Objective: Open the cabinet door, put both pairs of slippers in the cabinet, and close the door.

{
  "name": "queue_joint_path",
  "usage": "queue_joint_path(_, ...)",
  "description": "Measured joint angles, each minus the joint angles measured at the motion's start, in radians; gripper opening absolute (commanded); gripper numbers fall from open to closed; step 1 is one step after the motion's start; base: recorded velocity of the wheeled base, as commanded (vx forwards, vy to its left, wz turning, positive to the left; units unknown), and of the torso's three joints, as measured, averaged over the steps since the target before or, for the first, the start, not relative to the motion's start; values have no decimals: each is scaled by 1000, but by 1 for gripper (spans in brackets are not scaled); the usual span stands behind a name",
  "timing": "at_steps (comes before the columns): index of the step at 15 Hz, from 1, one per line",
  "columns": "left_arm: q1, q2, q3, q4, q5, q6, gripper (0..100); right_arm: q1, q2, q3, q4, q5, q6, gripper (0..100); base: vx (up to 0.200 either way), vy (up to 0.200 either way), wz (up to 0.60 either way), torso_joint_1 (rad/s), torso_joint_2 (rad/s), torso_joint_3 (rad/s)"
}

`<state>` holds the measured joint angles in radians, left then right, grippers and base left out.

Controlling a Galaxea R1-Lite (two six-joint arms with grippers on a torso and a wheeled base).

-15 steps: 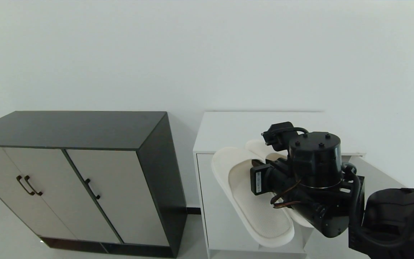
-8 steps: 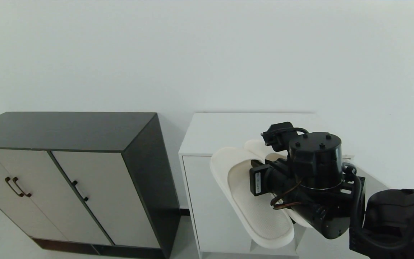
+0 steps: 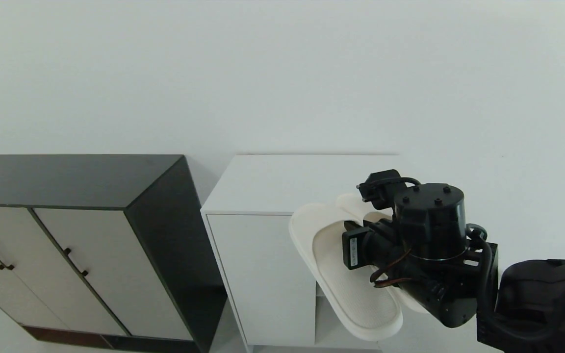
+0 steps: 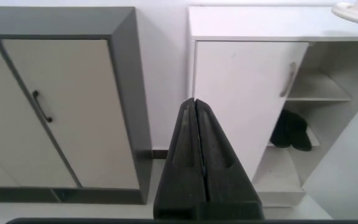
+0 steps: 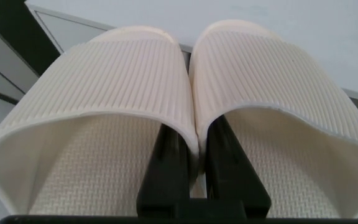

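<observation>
Camera swung rightward; right claw (image 5: 194, 155) clasps slippers (image 3: 356, 294) before white cabinet (image 3: 263, 274); left claw (image 4: 195, 111) clenched.

head camera looks forward, mid-range, at the white cabinet (image 3: 287, 181). left wrist camera faces that same cabinet from lower down. right wrist camera sits tight behind the cream slippers (image 5: 135, 87), cabinet top beyond.
</observation>
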<state>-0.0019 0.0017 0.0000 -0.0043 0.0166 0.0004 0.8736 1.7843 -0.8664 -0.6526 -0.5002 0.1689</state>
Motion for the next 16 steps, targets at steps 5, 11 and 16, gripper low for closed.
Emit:
queue_joint_path(5,1,0,0,0,-1,1,0,-1,0,10,-3,1,-1,0,0,-80,0,0,1,0)
queue_joint_path(11,0,0,0,0,0,1,0,-3,2,53,-71,4,-56,0,0,0,0,0,0,0)
queue_joint_path(16,0,0,0,0,0,1,0,-1,6,112,-167,51,-86,0,0,0,-240,0,2,-1)
